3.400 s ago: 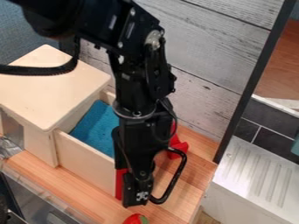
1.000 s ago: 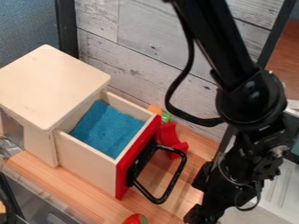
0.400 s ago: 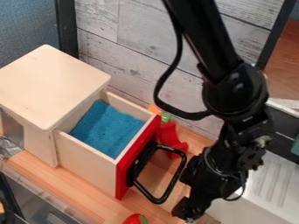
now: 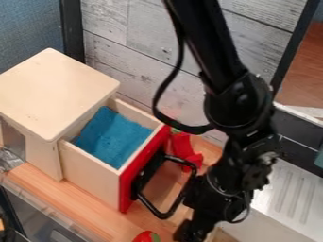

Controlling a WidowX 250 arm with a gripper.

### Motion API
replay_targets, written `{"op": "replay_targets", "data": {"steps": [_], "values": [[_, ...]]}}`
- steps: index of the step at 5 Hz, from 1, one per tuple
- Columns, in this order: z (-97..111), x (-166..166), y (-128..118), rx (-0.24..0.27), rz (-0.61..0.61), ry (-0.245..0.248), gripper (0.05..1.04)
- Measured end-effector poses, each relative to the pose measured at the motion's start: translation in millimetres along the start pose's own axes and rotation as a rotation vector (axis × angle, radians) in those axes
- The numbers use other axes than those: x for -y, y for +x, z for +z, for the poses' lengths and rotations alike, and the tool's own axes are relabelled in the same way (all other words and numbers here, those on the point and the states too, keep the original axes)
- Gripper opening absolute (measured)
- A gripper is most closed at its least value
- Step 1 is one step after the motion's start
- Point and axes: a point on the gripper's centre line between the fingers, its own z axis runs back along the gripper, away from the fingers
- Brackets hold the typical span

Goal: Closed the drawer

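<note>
The red-fronted wooden drawer (image 4: pixel 127 183) lies between my gripper (image 4: pixel 188 224), open or closed I can't tell, and the boxy pale-wood cabinet (image 4: pixel 54 92).

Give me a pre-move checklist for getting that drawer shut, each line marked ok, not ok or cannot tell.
1. Drawer fully closed: not ok, it stands out of the wooden cabinet.
2. Gripper on the outer side of the red front: ok, it is at the black handle.
3. Gripper firmly against the handle: cannot tell, they overlap in view.
4. Blue material below the drawer's rim: ok.
5. Red toy out of the closing path: ok, it lies outside, beyond the red front.
6. Red and green item out of that path: ok, at the view's bottom edge.
</note>
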Motion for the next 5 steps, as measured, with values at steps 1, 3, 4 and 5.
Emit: {"op": "replay_targets", "data": {"steps": [1, 3, 4, 5], "values": [[-3.0, -1.0, -14.1, -0.023, 0.017, -0.003, 1.001], [-4.1, -9.6, -35.8, -0.023, 0.078, -0.021, 1.001], [-3.9, -14.5, -46.3, -0.022, 0.113, -0.023, 1.000], [-6.7, -17.6, -57.3, -0.033, 0.138, -0.033, 1.001]]}}
